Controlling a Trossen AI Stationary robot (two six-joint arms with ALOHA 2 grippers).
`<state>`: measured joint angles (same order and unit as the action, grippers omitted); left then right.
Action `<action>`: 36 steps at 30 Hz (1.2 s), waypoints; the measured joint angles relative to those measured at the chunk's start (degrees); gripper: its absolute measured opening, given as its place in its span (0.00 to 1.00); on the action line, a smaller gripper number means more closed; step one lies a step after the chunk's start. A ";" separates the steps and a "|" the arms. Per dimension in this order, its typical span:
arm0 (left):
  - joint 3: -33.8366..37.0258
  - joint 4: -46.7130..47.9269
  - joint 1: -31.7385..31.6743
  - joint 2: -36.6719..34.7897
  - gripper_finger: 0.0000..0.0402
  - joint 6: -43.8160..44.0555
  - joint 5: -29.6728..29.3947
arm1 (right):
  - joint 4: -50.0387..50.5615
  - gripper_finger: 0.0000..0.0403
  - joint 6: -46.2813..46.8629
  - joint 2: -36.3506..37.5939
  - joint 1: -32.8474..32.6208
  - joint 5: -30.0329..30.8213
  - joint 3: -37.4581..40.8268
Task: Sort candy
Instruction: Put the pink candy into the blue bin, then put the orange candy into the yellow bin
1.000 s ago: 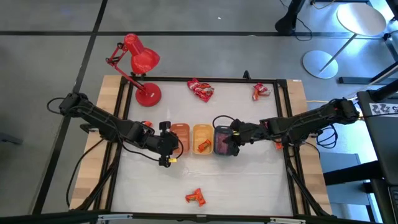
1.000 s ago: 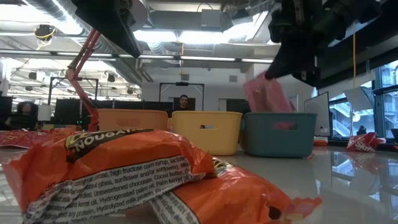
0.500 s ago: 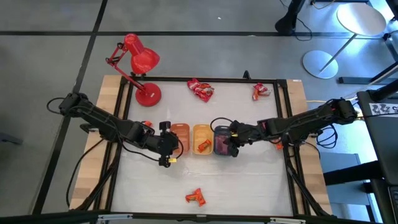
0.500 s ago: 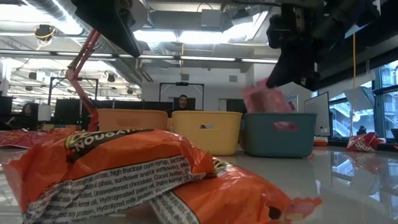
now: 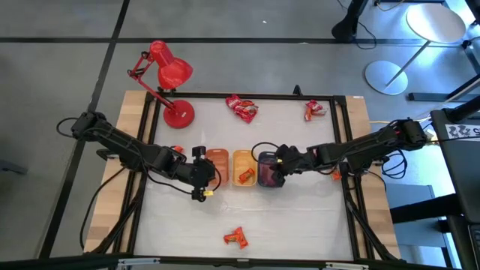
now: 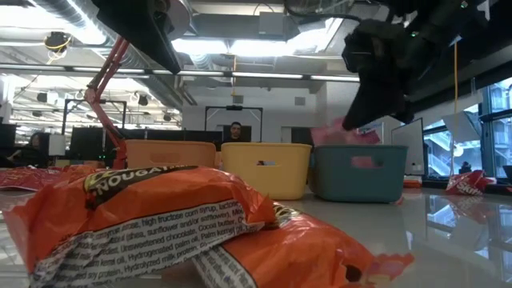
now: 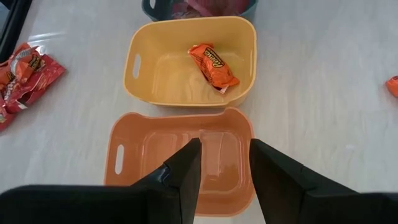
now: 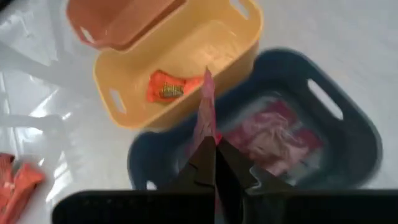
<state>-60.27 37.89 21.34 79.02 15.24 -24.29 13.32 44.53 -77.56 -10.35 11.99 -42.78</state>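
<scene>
Wide bare white tabletop [image 5: 300,217] lies open across the high view's lower half. At centre, the right gripper [image 5: 274,171], lower than a second ago, pinches a pink crinkly wrapped sweet [image 8: 206,106] over the grey oblong tray [image 5: 268,169]. The left gripper [image 5: 208,175], fingers apart and empty, hovers at the orange oblong tray [image 7: 180,155]. The grey tray's contents blur.

Even, bright overhead light. Ceiling strip lights [image 6: 240,74] glare in low view. Glossy counter [image 5: 300,217] reflects softly; shadows faint. Right wrist view motion-blurred throughout. Foreground orange candy [image 6: 184,224] looms large, slightly soft.
</scene>
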 joint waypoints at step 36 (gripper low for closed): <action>0.00 0.21 0.04 0.00 0.32 2.37 0.01 | 21.83 0.41 0.17 4.20 -0.17 5.98 -12.87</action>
<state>-60.27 38.09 21.39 79.02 17.61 -24.27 35.15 44.71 -73.36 -10.52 17.98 -55.65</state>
